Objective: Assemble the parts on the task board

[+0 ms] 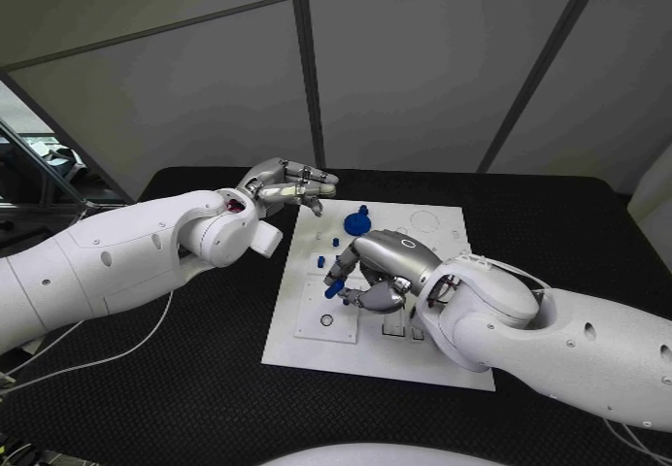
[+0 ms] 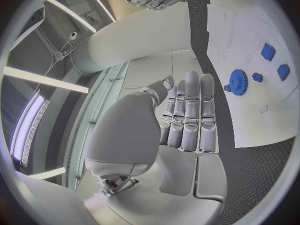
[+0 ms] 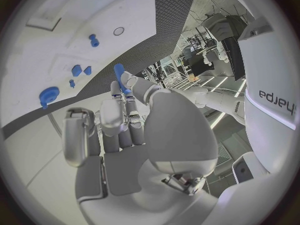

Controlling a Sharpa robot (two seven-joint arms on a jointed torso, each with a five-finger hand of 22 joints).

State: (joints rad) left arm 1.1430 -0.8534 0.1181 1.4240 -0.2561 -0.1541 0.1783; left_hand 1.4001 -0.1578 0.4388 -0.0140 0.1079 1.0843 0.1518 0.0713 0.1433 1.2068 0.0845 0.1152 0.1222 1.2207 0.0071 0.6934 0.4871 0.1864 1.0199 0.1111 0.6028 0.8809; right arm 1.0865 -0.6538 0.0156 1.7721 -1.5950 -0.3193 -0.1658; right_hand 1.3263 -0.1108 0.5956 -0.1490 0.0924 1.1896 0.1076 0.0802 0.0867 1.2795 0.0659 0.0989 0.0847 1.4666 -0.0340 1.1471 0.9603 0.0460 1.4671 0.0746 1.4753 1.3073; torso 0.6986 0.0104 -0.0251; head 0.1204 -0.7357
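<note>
The right hand (image 1: 367, 287) pinched a blue peg (image 3: 119, 76) at its fingertips, long axis running out beyond them toward the task board (image 1: 434, 364); the left hand (image 1: 290, 186) hovered apart, fingers straight, holding nothing.

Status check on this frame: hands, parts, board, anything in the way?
Left hand empty, fingers together, off the task board's far-left corner. Right hand over the board, pinching a blue peg. Blue gear on board. No obstruction seen.

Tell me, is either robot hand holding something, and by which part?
Yes. The right robot hand pinches a slim blue peg by one end, the rest sticking out past its fingertips. The left robot hand holds nothing.
</note>
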